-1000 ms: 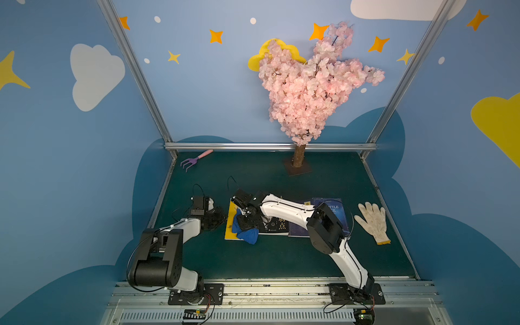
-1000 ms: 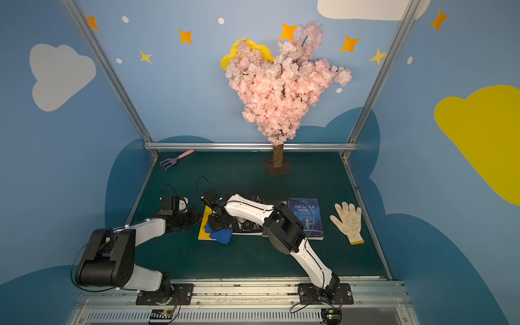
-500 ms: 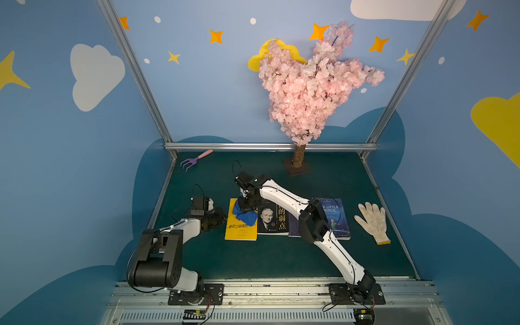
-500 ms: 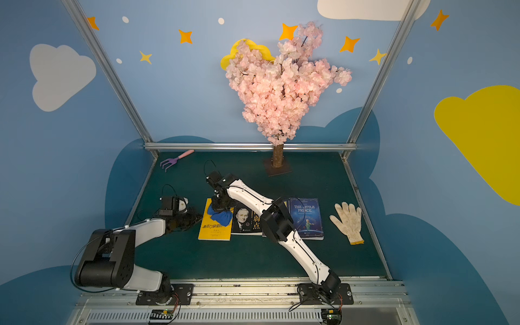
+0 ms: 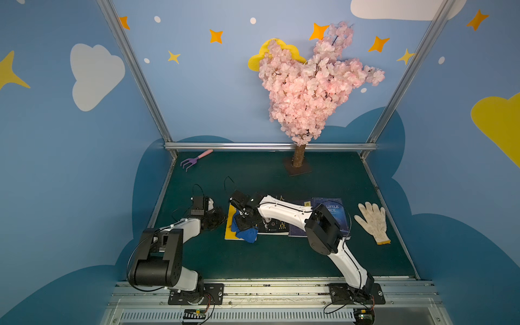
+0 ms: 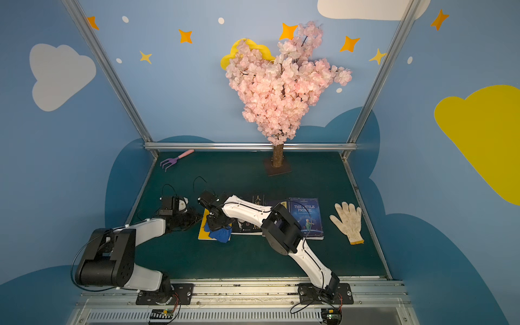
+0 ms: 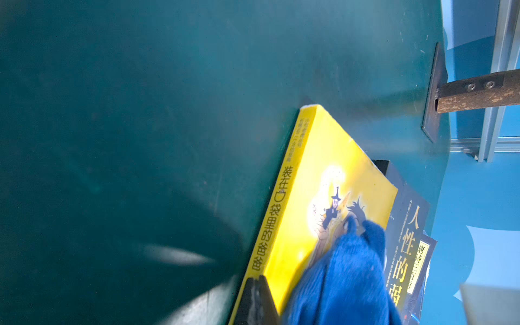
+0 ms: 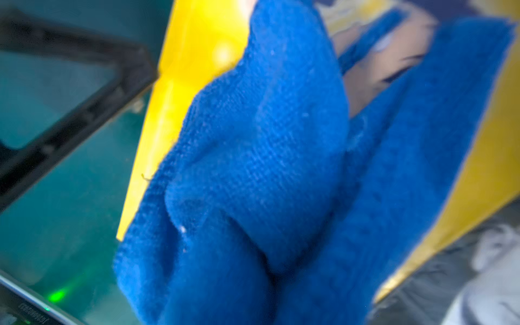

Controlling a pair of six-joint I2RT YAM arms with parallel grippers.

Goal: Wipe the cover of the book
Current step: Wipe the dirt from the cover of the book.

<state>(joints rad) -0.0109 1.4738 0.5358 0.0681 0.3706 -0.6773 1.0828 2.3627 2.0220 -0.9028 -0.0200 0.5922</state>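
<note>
Blue cloth (image 6: pixel 221 235) on yellow book (image 6: pixel 202 234); "LITTLE PRINCE" (image 6: pixel 309 222) nearby.

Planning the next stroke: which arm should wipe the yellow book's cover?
Right. The right gripper is shut on the blue cloth, lying on the yellow book. The left gripper is shut at the book's edge, empty.

Book cover (image 7: pixel 323 174) seen yellow; cloth (image 7: pixel 346 275) blue; surface (image 5: pixel 267 253) dark green; glove (image 5: pixel 372 219), frame right, off-white; tree blossoms (image 5: pixel 306 87) pink.
</note>
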